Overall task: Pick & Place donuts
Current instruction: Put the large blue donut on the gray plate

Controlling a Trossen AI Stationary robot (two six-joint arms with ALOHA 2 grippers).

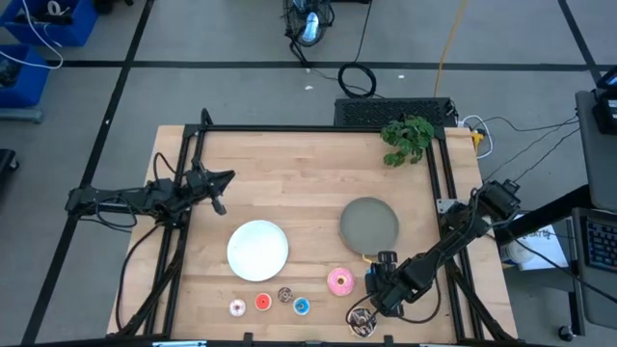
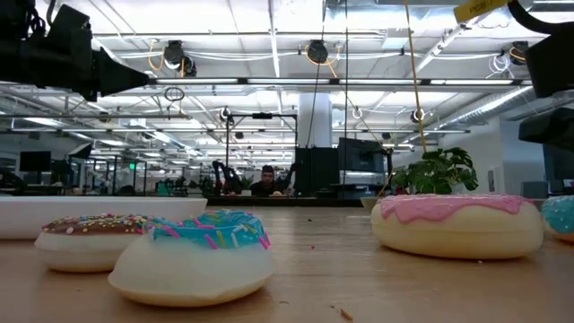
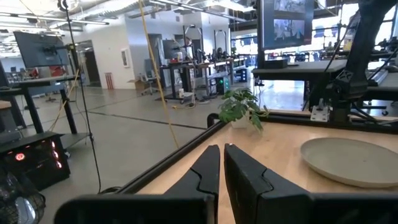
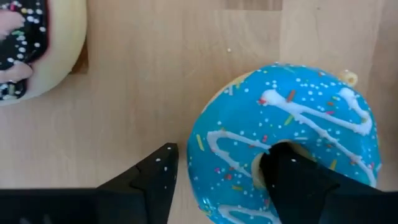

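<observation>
One finger (image 4: pixel 292 177) in blue donut's (image 4: pixel 311 124) hole

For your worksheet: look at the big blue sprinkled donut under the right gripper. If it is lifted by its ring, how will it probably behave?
The blue donut looks moulded and glossy, so probably stiff, perhaps a little slippery. The right gripper stands open with one finger in the hole and one outside, so a pinch on the ring may let it hang tilted. It lies flat on the table, so unlikely to roll.
</observation>
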